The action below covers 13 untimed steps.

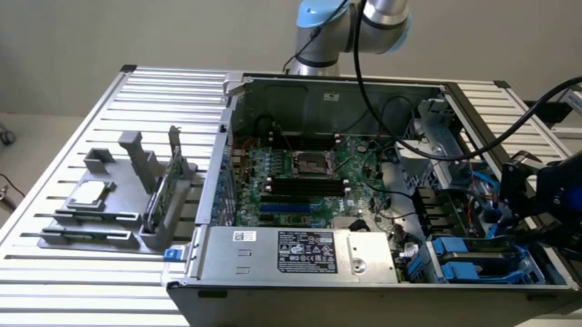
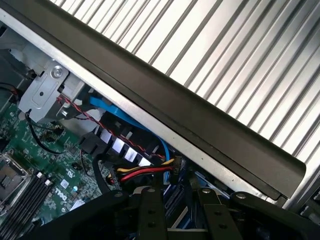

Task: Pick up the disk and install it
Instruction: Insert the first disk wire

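The disk (image 1: 475, 257) lies flat and low in the near corner of the computer case on the exterior view's right, with bright blue rails framing its grey top.

A plain beige wall (image 1: 136, 34) closes the far side of the room, and a strip of pale floor (image 1: 27, 136) shows on the exterior view's left. The table (image 1: 82, 286) is a broad bed of silver aluminium slats running left to right, with dark grooves between them and black caps at its far corners. It reaches past the case on the left, right and far sides.

The open case (image 1: 300, 88) lies on its side in the middle of the table. Its green motherboard (image 1: 300, 170) faces up, and a grey power supply (image 1: 300, 252) with a black label runs along the near edge. The robot arm (image 1: 355, 27), silver with a blue joint cap, stands at the far side behind the case.

The gripper (image 2: 179, 200) hangs over the case's right side, just above the corner where the disk lies. Whether it is clenched on anything or released, I cannot tell.

On the exterior view's left, well apart from the case, a grey holder (image 1: 100, 204) stands on the slats. It carries an upright green circuit card (image 1: 162, 187) and a smaller square silver chip (image 1: 89, 195).
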Available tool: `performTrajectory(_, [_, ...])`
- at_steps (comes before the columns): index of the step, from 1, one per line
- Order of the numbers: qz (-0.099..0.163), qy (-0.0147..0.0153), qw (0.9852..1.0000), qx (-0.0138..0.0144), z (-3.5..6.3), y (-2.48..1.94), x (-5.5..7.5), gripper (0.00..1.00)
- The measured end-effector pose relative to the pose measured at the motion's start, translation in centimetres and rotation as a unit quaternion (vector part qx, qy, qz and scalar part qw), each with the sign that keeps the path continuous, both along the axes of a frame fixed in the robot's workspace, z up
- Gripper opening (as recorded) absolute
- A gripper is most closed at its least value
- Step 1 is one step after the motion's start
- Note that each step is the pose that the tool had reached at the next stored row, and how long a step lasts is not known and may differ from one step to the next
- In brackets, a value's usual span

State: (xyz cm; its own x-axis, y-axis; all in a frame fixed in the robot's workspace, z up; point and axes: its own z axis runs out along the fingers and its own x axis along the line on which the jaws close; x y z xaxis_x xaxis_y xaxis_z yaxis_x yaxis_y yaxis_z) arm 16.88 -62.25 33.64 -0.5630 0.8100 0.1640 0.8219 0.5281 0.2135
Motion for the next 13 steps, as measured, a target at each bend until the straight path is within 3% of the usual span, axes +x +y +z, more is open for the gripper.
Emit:
performTrajectory(4, [0.000, 0.0029, 1.0000, 0.0025, -0.07, 0.01, 0.02, 0.31])
performTrajectory(13, [0.000, 0.0062, 0.9999, 0.0079, -0.23, 0.00, 0.15, 0.31])
